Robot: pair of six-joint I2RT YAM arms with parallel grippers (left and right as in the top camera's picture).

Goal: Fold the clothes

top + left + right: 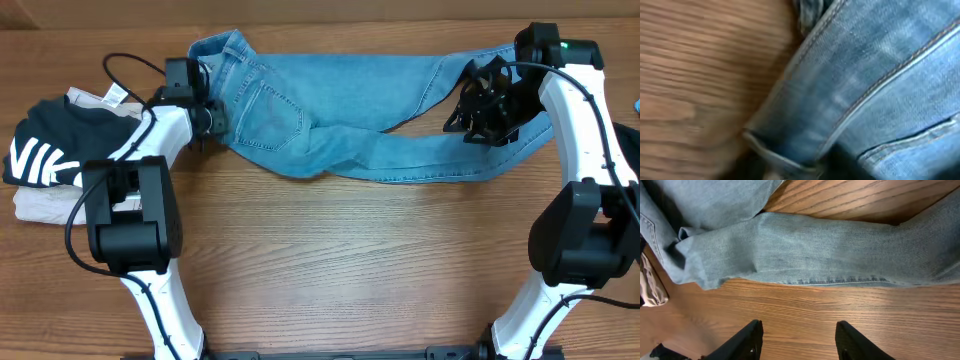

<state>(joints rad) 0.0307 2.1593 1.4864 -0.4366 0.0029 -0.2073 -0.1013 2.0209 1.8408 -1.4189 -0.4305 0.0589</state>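
Observation:
The light-blue jeans (340, 110) lie stretched across the back of the table, waist at the left, legs running right. My left gripper (205, 120) is at the waist edge. The left wrist view is filled with denim (865, 75), and the waistband's edge is between the dark fingers at the bottom, and the gripper (800, 171) is closing on it. My right gripper (485, 110) hovers over the leg ends. In its wrist view it (799, 327) is open with only bare wood between the fingers, and a jeans leg (815, 250) lies just ahead.
A pile of other clothes sits at the left edge: a black top with white lettering (45, 150) on a beige garment (40, 205). The wooden table (350, 260) is bare at the front between the two arm bases.

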